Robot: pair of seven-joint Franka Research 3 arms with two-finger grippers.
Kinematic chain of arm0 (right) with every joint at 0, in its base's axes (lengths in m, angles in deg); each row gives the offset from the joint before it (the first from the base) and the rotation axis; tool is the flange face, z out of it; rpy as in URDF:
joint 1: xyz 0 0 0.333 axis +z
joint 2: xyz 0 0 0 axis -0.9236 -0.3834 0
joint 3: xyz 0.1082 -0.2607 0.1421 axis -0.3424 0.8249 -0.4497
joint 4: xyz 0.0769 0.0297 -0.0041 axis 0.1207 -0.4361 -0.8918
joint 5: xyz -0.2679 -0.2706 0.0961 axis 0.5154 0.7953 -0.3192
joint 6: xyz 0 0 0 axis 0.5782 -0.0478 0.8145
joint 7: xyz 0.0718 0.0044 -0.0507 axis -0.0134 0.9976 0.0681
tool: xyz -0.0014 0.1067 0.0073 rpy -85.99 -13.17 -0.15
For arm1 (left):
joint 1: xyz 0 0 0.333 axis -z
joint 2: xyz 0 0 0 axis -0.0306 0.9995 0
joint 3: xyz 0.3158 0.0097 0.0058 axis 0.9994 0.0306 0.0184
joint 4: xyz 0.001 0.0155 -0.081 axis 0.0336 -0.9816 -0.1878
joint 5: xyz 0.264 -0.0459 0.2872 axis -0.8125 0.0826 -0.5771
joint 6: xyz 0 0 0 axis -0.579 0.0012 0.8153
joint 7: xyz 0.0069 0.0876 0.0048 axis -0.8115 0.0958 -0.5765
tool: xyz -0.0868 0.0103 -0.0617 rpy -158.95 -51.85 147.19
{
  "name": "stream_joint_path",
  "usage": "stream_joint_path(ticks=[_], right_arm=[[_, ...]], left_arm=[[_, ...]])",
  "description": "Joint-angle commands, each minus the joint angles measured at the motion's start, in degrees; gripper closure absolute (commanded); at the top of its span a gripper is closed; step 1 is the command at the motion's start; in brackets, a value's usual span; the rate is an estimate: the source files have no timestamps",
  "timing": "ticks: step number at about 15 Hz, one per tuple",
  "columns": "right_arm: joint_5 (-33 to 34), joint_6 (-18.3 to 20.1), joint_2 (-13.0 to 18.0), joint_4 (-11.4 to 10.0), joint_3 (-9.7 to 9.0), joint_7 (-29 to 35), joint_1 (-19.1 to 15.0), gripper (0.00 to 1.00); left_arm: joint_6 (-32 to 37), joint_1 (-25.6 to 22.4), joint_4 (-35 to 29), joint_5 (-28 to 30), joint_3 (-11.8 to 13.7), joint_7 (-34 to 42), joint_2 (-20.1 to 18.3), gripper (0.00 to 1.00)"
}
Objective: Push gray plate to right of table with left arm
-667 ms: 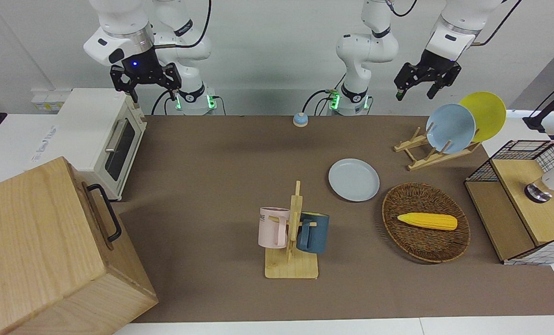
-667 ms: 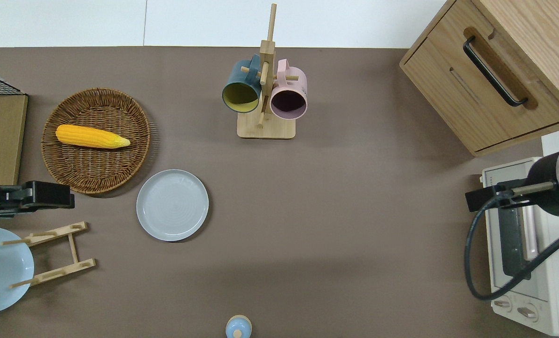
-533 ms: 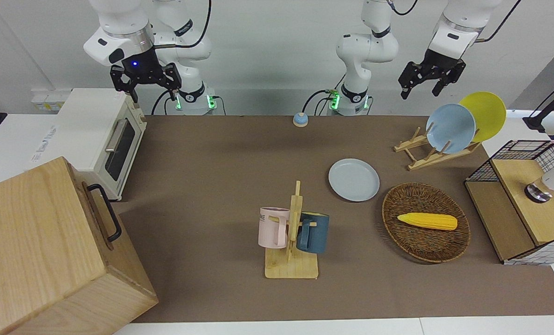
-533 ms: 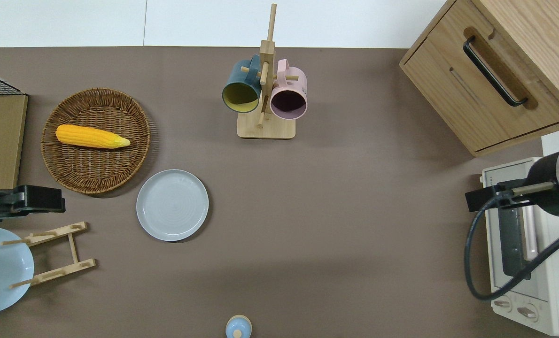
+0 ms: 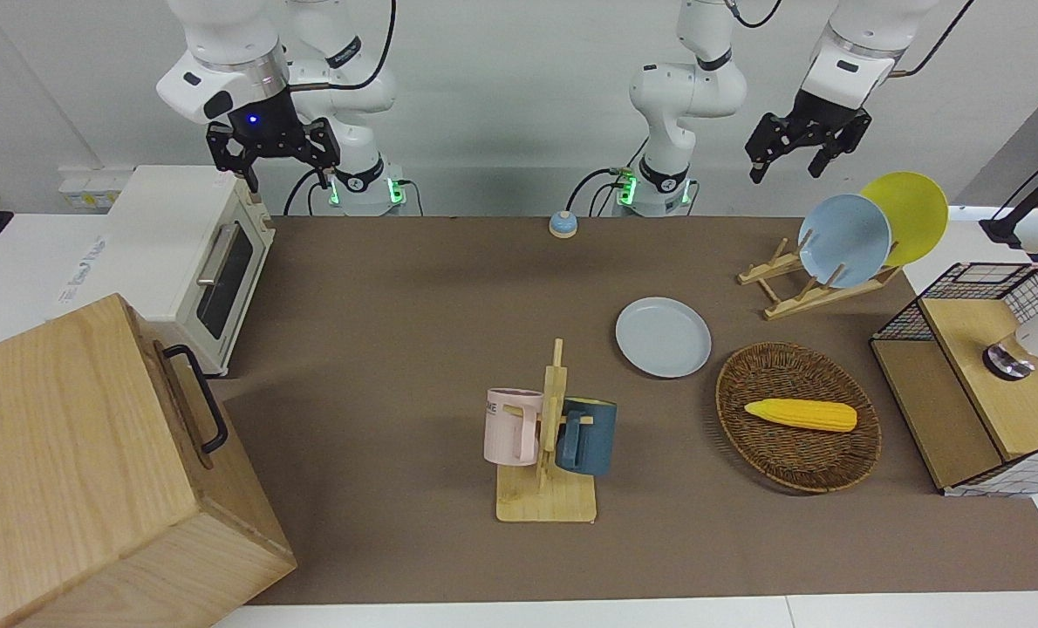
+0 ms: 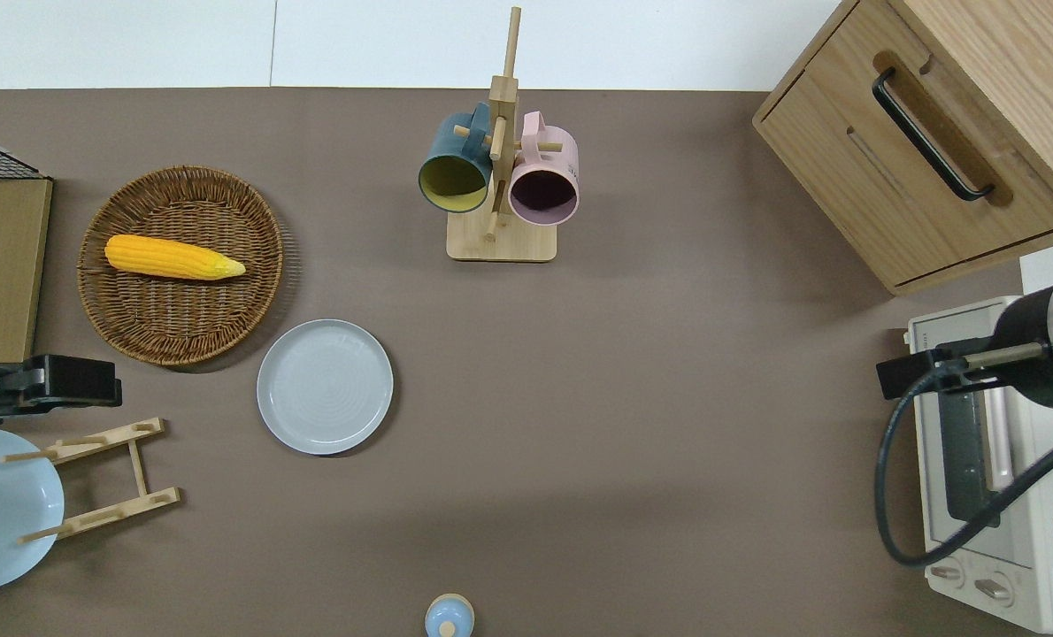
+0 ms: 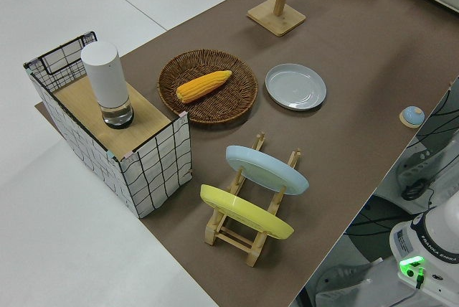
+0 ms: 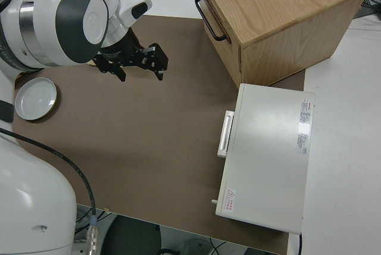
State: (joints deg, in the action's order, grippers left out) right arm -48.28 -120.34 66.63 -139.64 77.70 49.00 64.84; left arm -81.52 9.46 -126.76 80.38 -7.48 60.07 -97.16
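One gray plate lies flat on the worktop; left gripper raised, fingers spread, grasping nothing; right arm parked.

Both arms are wearing glossy white rounded shells with black joint rings and black cables looping off them. The left arm is ending in a black two-finger gripper. The right arm is carrying a silver wrist band, a glowing blue light, and a black gripper. The bases are glowing green.
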Motion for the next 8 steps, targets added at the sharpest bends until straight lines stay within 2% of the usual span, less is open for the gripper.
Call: stream_joint_path(ticks=[1,5,8], right_arm=[[-0.1,0.7,0.6,-0.2,-0.30,-0.4,-0.5,0.005],[-0.1,0.7,0.6,-0.2,-0.30,-0.4,-0.5,0.005],[-0.1,0.7,0.6,-0.2,-0.30,-0.4,-0.5,0.005]], left_arm=[[-0.6,-0.4,-3.2,-0.7,-0.1,-0.4,-1.8,0.00],[-6.8,-1.9,-9.0,-0.4,0.7,-0.3,-2.9,0.01],[-7.4,-2.3,-9.2,-0.2,0.6,-0.3,-2.9,0.03]])
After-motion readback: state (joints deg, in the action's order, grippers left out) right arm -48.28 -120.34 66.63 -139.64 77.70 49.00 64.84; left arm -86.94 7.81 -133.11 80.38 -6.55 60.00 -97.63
